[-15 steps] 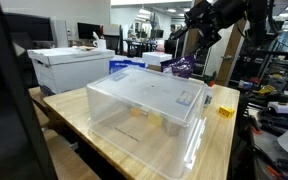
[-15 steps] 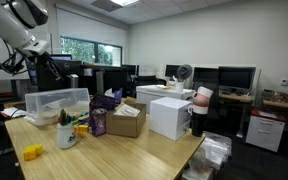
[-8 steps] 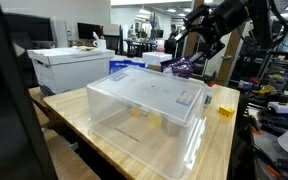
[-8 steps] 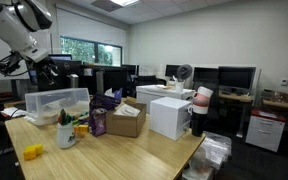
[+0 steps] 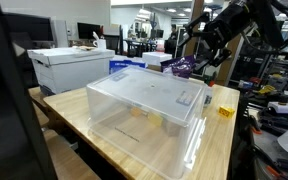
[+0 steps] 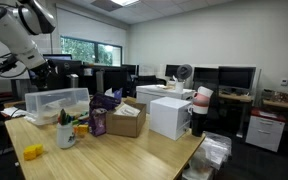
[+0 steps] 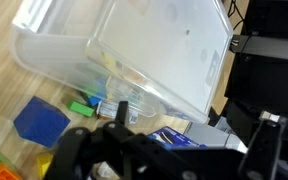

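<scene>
The bin (image 5: 144, 100) fills the near end of the table (image 5: 219, 150), with a block (image 5: 225, 112) just beside its far corner and a bag (image 5: 181, 68) behind. Above the bin's edge hangs the gripper (image 5: 208, 52), jaws apart and empty. If it came down carelessly, a finger could catch the bin's rim.

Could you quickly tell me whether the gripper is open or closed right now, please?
Gripper: open, holding nothing, up in the air.
</scene>
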`<control>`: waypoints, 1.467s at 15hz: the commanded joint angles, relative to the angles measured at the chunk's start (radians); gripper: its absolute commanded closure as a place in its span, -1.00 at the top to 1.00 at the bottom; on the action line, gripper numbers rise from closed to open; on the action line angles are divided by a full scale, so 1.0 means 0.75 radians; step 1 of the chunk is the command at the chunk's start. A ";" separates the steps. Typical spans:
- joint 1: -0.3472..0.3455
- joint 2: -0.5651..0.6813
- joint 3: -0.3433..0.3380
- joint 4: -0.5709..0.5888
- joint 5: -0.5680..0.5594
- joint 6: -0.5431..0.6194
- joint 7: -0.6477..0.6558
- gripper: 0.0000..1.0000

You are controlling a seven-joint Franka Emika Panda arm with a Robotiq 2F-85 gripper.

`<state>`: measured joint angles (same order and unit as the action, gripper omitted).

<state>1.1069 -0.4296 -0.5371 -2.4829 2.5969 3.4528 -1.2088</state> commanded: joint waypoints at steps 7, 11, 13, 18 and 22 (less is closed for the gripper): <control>0.152 -0.157 -0.172 -0.035 0.008 0.000 0.427 1.00; 0.167 -0.194 -0.184 -0.024 0.008 0.000 0.620 1.00; 0.164 -0.214 -0.179 -0.017 0.008 0.000 0.718 1.00; 0.137 -0.253 -0.145 0.010 0.008 0.000 0.987 1.00; 0.112 -0.257 -0.107 0.047 0.008 0.000 1.162 1.00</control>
<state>1.2188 -0.6059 -0.6577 -2.4623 2.5969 3.4526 -0.4457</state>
